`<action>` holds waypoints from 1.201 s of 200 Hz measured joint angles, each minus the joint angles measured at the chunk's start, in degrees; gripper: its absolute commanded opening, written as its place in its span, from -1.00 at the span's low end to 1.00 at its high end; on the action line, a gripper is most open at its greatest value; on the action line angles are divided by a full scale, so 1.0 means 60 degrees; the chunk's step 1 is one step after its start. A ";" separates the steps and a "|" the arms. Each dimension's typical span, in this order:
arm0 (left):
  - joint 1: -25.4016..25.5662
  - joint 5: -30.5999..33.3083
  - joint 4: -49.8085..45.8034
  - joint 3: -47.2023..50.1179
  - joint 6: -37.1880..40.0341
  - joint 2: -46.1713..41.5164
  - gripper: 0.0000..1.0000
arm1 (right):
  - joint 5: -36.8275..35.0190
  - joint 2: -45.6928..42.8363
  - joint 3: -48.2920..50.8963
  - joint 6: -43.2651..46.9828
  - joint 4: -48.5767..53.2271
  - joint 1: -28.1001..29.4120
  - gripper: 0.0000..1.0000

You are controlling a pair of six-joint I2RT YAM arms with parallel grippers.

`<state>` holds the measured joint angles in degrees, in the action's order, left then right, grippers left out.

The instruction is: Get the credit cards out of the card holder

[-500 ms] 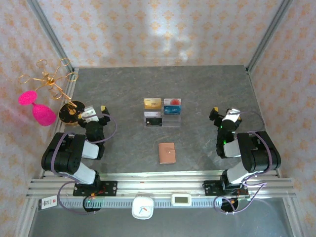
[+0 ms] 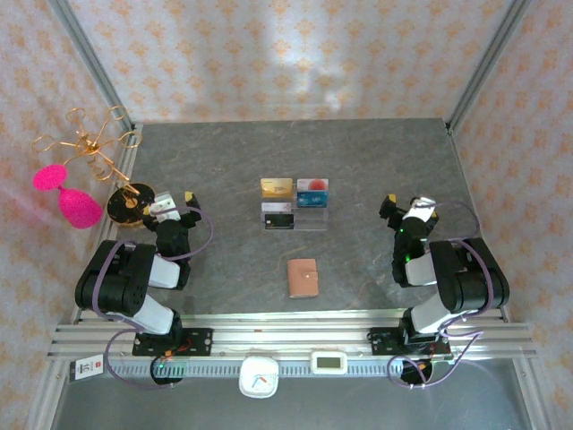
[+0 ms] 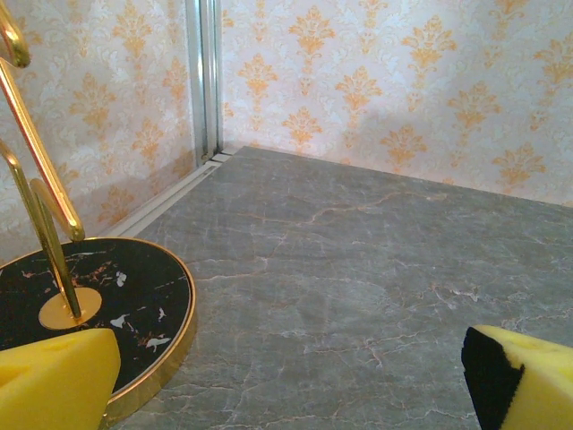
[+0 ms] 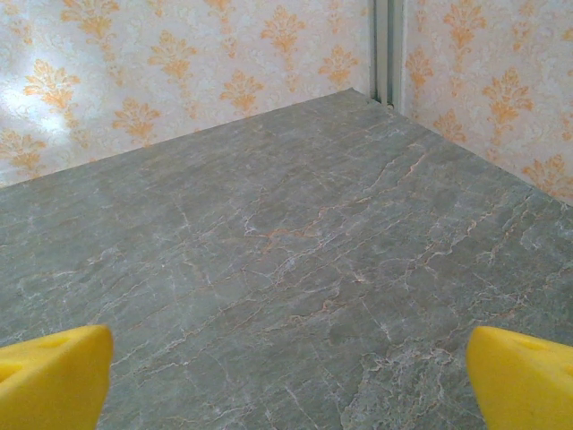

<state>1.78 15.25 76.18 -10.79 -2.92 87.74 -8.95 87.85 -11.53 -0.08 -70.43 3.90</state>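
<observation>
Closed card holder (image 2: 303,278) lies on counter (image 2: 224,161), centre front, between the arms. Left tool (image 2: 175,199) and right tool (image 2: 406,208) are both spread wide, empty, well apart from it. Risks: left tool is beside gold stand base (image 3: 134,296), so a swing could knock it. Unpinned holder may slide.

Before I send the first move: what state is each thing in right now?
Pinkish-tan leather booklet card holder: closed, flat on table.
Clear acrylic tiered stand: upright, holding four cards.
Left hand: open, empty.
Right hand: open, empty.
Gold wire rack on black round base: upright.
</observation>
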 measured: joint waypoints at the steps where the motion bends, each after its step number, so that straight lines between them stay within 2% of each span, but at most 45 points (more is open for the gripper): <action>1: 0.0000 0.0000 0.0000 0.0000 0.0004 0.0000 0.99 | 0.0000 0.0000 0.0000 0.0000 0.0000 0.0000 1.00; 140: 0.0000 0.0055 -0.0004 0.0000 0.0000 0.0000 0.99 | -0.0004 -0.0004 -0.0011 -0.0004 0.0000 0.0000 0.99; 164: 0.0080 0.0186 -0.0124 0.0022 0.0004 -0.0262 0.99 | -0.0124 -0.0379 -0.0117 -0.0011 0.0444 0.0000 0.99; 187: 0.0488 0.0750 -0.0342 0.0018 0.0073 -0.0867 0.99 | -0.0361 -0.0991 -0.0831 -0.0182 0.1708 0.0000 0.99; 211: 0.0652 0.1300 -0.1381 -0.0255 0.0073 -0.2000 0.99 | -0.0769 -0.1424 -0.1617 -0.0674 0.2932 0.0087 0.99; 240: 0.0816 0.1563 -0.2973 -0.1013 -0.0237 -0.3639 0.99 | -0.1854 -0.2040 -0.1792 -0.1144 0.4127 0.0805 1.00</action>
<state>6.68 24.62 58.35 -16.86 -4.34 65.91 -20.08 75.61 -22.28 -6.94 -45.67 8.73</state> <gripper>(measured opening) 0.991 0.996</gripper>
